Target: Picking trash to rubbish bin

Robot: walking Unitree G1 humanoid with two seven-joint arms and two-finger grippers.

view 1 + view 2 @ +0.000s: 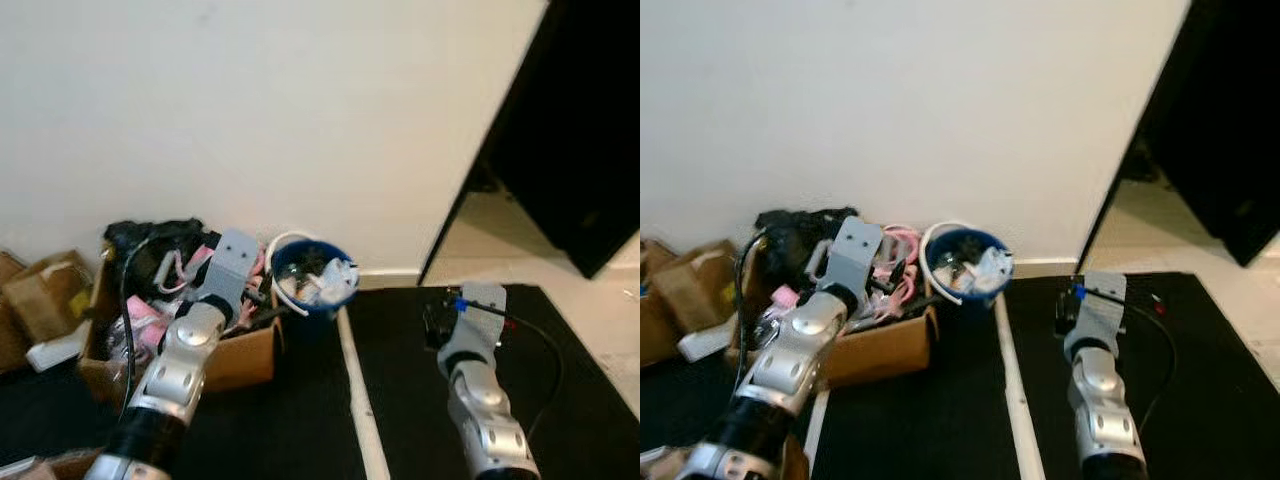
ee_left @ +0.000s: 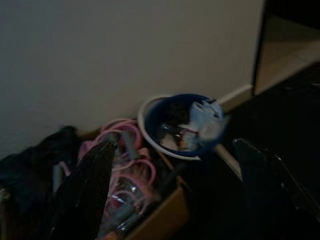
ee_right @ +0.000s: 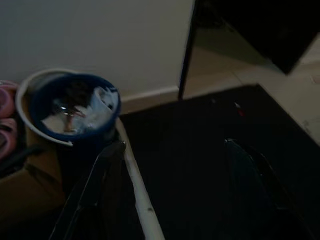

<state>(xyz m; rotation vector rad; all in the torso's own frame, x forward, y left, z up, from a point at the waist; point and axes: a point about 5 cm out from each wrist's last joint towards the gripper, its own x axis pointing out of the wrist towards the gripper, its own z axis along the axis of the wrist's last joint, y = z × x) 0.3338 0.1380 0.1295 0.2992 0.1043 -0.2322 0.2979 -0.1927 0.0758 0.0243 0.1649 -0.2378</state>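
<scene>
A blue rubbish bin with a white handle stands against the wall, holding white and clear scraps of trash. My left gripper is raised over the cardboard box beside the bin, pointing toward the bin. It is open, with its two black fingers far apart and nothing between them. My right gripper hovers over the black mat to the right of the bin. It is also open and empty, and the bin lies off to one side of its fingers.
A cardboard box of pink hangers and clutter sits left of the bin, with a black bag behind it. A smaller box lies farther left. A white strip divides two black mats. A dark doorway opens on the right.
</scene>
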